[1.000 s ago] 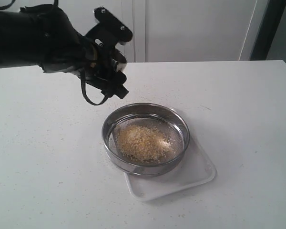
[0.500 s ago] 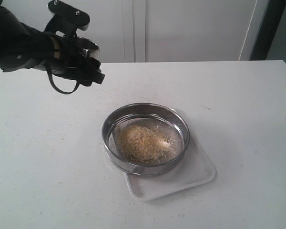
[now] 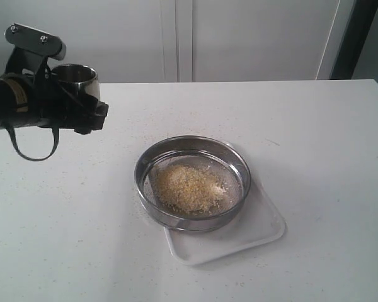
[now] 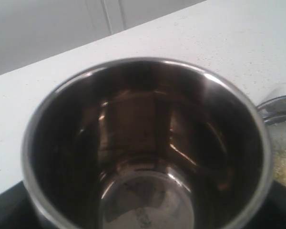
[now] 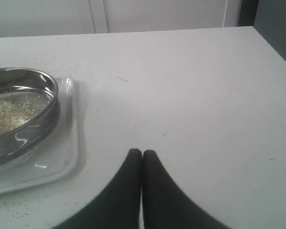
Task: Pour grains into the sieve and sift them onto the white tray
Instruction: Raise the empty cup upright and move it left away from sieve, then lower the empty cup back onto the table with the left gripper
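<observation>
Exterior view, nearest: white tray (image 3: 258,229) flat on table (image 3: 315,138) | sieve (image 3: 176,220) sitting on tray's left part, overhanging its edge, grains (image 3: 188,187) heaped on mesh | farther back, left: left gripper (image 3: 72,88) clamped around steel cup (image 3: 82,74), mouth up, well apart from sieve | right wrist view: right gripper (image 5: 142,157) fingertips pressed together, near tray.

sieve (image 3: 193,182): sits on white tray (image 3: 261,228) at centre, rim blocks low sideways passes
above sieve: open for approach from top
left rear: left gripper (image 3: 72,94) clamped on steel cup (image 3: 75,75), raised, well apart from sieve
table (image 3: 321,145) right of tray: bare, free passage
table front left: bare, free
</observation>
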